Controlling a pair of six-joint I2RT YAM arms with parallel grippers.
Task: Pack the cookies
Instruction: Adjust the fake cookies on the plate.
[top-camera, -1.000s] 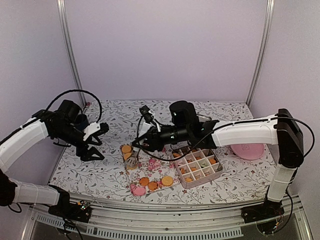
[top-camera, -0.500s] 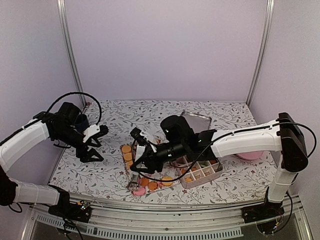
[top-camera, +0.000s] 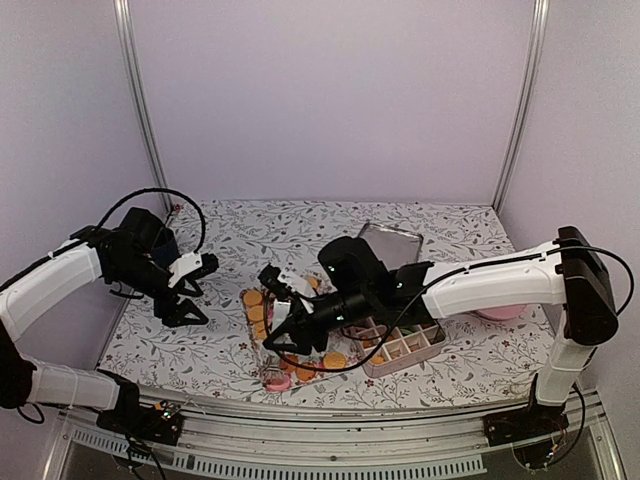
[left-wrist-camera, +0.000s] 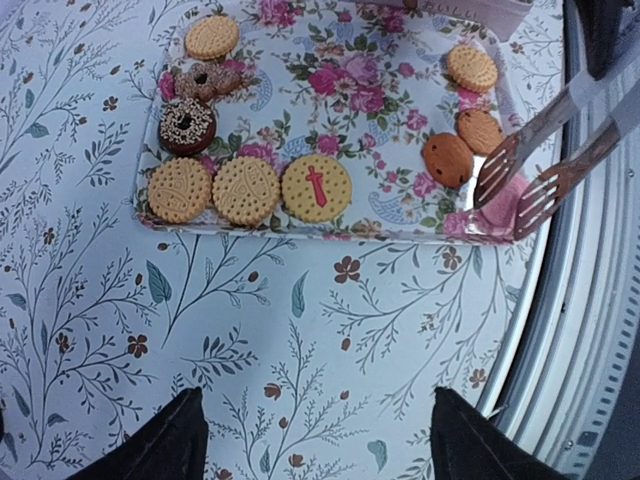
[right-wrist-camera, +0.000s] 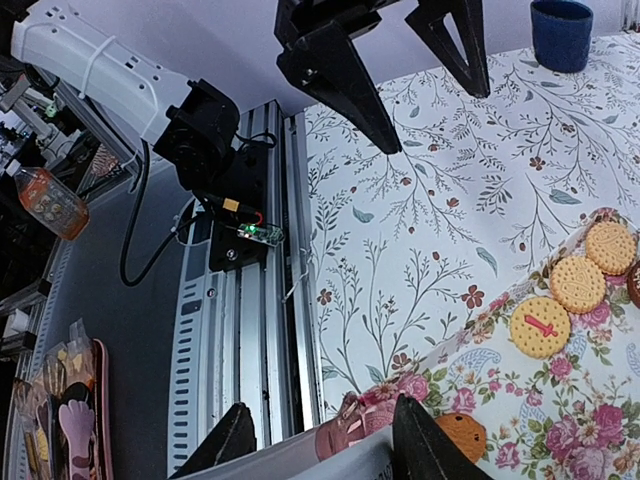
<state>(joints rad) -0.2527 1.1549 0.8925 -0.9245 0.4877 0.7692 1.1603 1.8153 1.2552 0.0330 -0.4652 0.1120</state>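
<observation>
Left claw (left-wrist-camera: 315, 400): hanging released, gripping nothing. Right claw (right-wrist-camera: 322, 420): grasping tongs (left-wrist-camera: 498, 172). Cookies (left-wrist-camera: 245, 190): lying on floral tray (left-wrist-camera: 340, 130), ahead of both claws, tong tips reaching among them.

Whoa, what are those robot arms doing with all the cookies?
They're packing cookies into a divided box. The right gripper holds metal tongs, with the tips down at a pink cookie on the near corner of the flowery tray. More cookies lie on the tray, and a few are in the box. The left gripper hangs open off to the side, holding nothing.
</observation>
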